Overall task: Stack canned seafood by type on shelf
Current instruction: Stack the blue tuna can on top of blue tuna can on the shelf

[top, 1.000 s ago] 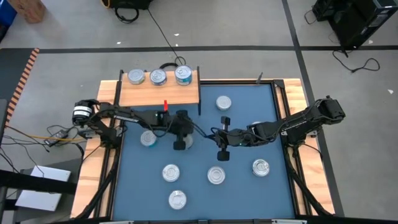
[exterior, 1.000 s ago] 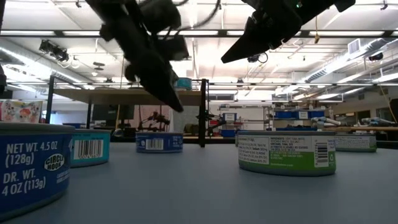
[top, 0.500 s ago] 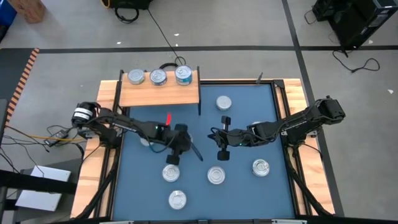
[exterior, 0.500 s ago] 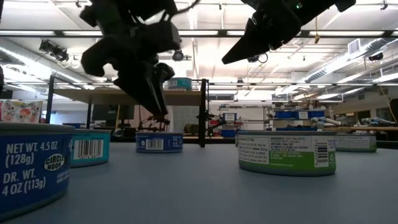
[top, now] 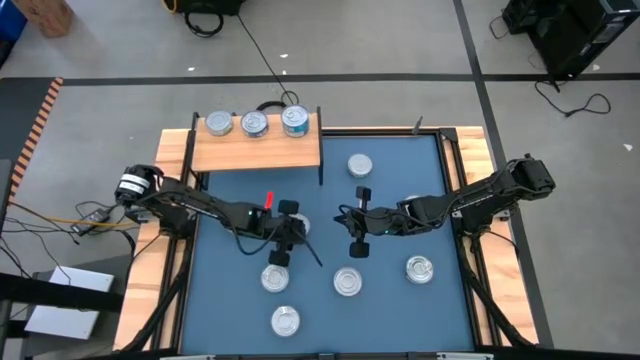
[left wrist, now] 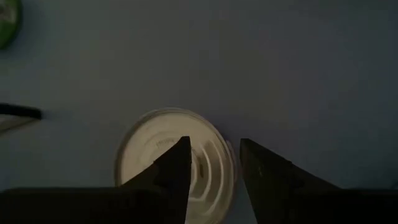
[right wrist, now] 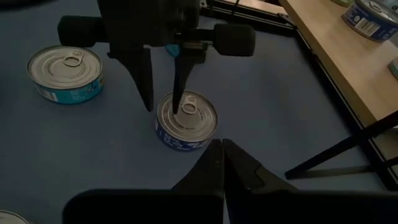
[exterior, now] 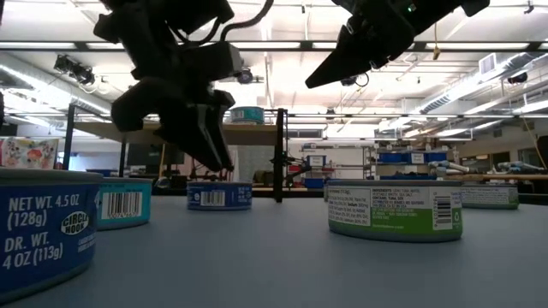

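Since a second ago, the left gripper has swung from the middle of the blue tabletop toward its near side and has come down over a blue-labelled tin, its fingers having parted from a shut position. Those fingers now stand partly open, one to the side of the tin and one over its silvery lid, with nothing gripped between them. The right gripper hangs above the table's centre, well clear of any tin, its jaws pressed together and empty, unchanged from the earlier frames.

Three tins sit in a row along the far edge of the light wooden shelf, which stands on black legs at the table's far left corner. A lone tin rests on the blue surface just right of the shelf. Four more lie nearer the front: one just beyond the left gripper, one at the middle, one toward the right, and one closest to the front edge. From table height, a green-labelled tin stands to the right and a large blue-labelled one fills the left foreground
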